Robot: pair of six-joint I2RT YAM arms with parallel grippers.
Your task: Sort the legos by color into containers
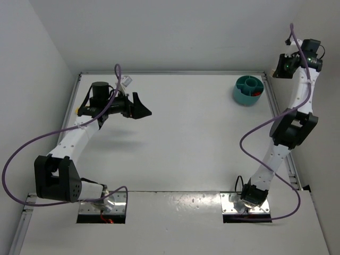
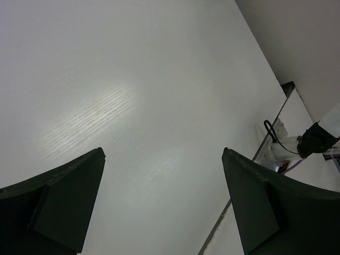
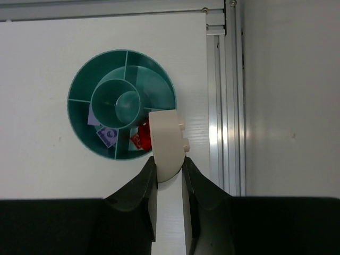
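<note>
Two arms, one busy: the right gripper (image 3: 169, 166) is clamped on a cream lego (image 3: 167, 139), pinched upright between the jaws and hanging over the edge of the teal tub (image 3: 154, 79) by the table's far right corner; held high, I'd say, to line it up with a compartment; a red lego (image 3: 139, 139) sits in one outer compartment, a pale purplish piece (image 3: 108, 135) next door; the left gripper (image 2: 163, 153) is spread wide, nothing between its jaws, over the table (image 2: 106, 79), well apart from the tub, out of the way.
</note>
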